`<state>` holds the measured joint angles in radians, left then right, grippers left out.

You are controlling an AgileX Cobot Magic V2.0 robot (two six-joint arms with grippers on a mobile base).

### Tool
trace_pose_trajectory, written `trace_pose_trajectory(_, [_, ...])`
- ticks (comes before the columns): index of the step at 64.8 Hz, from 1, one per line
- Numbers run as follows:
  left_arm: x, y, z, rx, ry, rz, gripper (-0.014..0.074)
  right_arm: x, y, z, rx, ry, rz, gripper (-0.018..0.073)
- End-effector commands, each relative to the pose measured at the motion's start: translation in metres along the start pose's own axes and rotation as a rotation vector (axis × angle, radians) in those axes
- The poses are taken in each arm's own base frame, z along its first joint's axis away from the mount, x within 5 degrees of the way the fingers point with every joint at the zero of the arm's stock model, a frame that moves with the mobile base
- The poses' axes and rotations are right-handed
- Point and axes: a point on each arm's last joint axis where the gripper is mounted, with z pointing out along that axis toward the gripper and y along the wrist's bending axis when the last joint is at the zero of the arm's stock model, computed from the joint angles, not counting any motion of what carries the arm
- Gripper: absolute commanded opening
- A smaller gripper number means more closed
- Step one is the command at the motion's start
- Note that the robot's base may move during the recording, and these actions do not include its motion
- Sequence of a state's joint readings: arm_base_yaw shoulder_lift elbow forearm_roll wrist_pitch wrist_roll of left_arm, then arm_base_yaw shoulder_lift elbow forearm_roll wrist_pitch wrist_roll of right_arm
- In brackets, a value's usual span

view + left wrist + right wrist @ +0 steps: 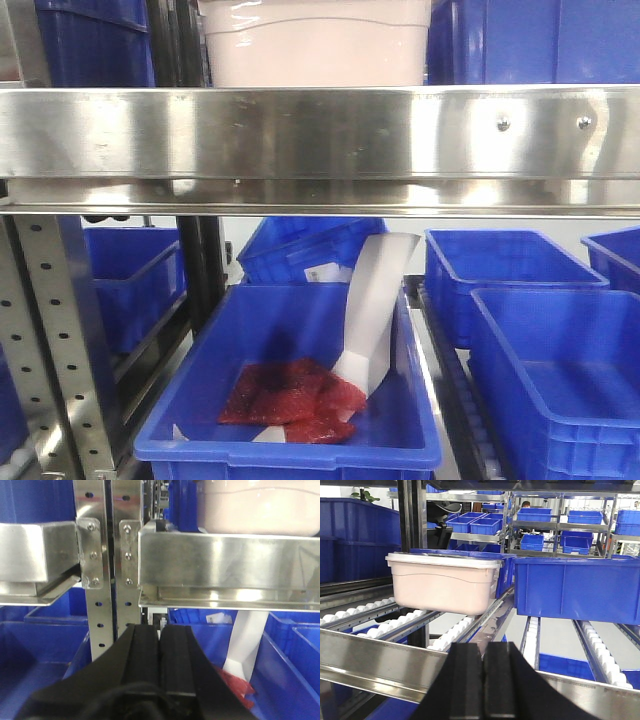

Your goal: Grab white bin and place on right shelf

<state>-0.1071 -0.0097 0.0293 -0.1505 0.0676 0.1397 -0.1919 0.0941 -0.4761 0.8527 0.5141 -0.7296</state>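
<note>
Bin (443, 582) resting on rollers beyond right claw (482, 680), left of centre; both claws clenched, empty, left claw (160, 665) below rail (225, 560).

Both pincers, left (160, 632) & right (482, 652): matte black, prob. ribbed pads.

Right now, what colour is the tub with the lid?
Pale pinkish-beige white bin, clearest in the right wrist view.

I count one white bin (442, 582) on the shelf rollers. Front view, below the steel rail (320, 135): six blue bins (290, 400), one holding several red packets (290, 395) and one white paper strip (375, 305). Two grippers, one per wrist view.
</note>
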Motion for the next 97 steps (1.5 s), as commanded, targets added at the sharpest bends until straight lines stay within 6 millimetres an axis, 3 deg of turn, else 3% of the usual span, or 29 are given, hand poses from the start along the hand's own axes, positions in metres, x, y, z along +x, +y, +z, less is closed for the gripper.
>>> trace_pose_trajectory(1, [-0.009,0.002,-0.001,-0.021,-0.106,-0.009,-0.0117,-0.012,-0.002,0.0,0.03,-0.061,0.01,0.0068])
trace_pose_trajectory(63, [-0.009,0.002,-0.001,-0.021,-0.106,-0.009,-0.0117,-0.013,-0.009,0.005,0.079,-0.067,-0.004,0.0068])
trace_pose_trajectory(83, [-0.009,0.002,-0.001,-0.021,-0.106,-0.009,-0.0117,0.018,-0.028,0.016,0.209,0.108,0.052,0.0068])
trace_pose_trajectory(97, [-0.009,0.002,-0.001,-0.021,-0.106,-0.009,-0.0117,0.045,-0.041,0.021,0.282,0.107,0.007,0.0068])
